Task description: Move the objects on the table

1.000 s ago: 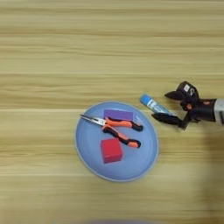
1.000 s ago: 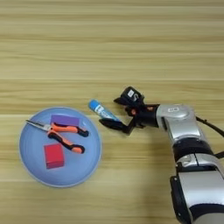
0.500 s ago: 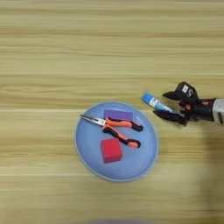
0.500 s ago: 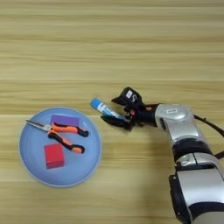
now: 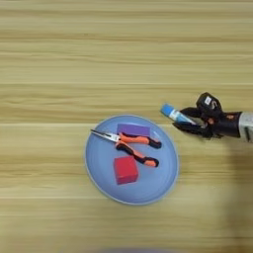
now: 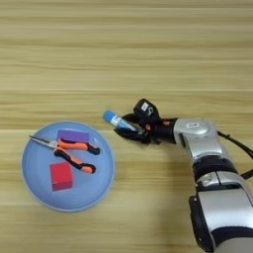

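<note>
R gripper (image 6: 129,129) closed round blue tube (image 6: 116,120), just right of plate (image 5: 99,173).

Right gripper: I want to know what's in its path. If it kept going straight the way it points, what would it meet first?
The right gripper points left, its fingers around the blue tube. Beyond the tube, probably the light-blue plate's right rim, though height is unclear.

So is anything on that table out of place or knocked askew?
Only the blue tube: it lies slanted on the bare table between the right gripper's fingers, while the pliers, red cube and purple block sit on the plate.
</note>
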You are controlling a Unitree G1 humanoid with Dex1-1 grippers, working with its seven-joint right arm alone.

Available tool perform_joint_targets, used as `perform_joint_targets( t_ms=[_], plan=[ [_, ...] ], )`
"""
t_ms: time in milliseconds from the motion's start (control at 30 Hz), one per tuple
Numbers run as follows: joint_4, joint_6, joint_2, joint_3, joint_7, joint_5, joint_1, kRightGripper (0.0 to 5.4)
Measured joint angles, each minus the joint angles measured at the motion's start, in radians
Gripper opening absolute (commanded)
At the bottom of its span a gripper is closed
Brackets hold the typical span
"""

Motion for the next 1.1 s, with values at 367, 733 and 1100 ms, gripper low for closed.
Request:
perform_joint_targets(
  t_ms=[367,733,1100],
  plan=[
    [-0.007,0.004,0.006,0.0,0.013,0.009,0.001,1.42],
    [-0.423,0.181,0.006,-0.017,0.082,0.064,0.139,1.41],
    [-0.808,0.337,0.028,0.008,0.084,0.13,0.258,1.41]
  ],
)
